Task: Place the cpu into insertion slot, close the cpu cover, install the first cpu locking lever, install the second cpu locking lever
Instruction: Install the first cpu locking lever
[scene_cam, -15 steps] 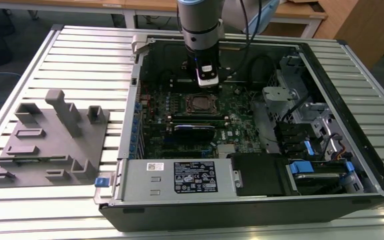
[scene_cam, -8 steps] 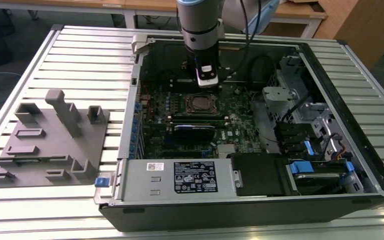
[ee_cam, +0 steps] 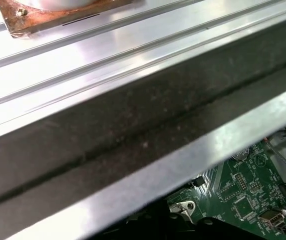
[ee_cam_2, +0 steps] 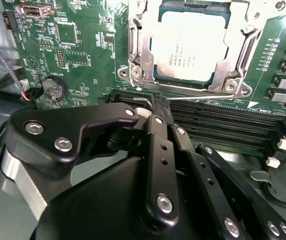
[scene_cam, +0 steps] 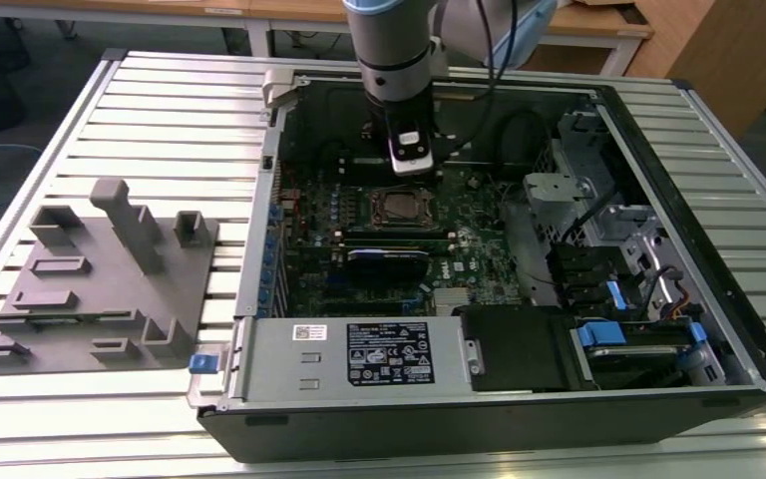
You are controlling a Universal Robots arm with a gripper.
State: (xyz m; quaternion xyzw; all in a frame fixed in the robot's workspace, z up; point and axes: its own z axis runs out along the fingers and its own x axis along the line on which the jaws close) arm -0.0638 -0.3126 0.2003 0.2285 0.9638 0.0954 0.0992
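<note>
cpu (ee_cam_2: 190, 46): dull silver-grey metal top, matt
cpu cover (ee_cam_2: 235, 47): bright silvery metal
gripper (ee_cam_2: 159, 111): black, semi-gloss, steel screws
table (scene_cam: 157, 120): ribbed shiny aluminium

Three cams, one open PC case

Exterior view sits high, looking down on the whole case (scene_cam: 490, 399) from a distance. Second wrist view hangs close over the motherboard (ee_cam_2: 82, 55), gripper (ee_cam_2: 155, 112) in the foreground. First wrist view hugs the case wall (ee_cam: 132, 125), catching that same board's edge.

I can't see the cpu (ee_cam_2: 190, 47) top edge; my end effector (ee_cam_2: 159, 107) hides the lever's (ee_cam_2: 203, 98) near end.
</note>
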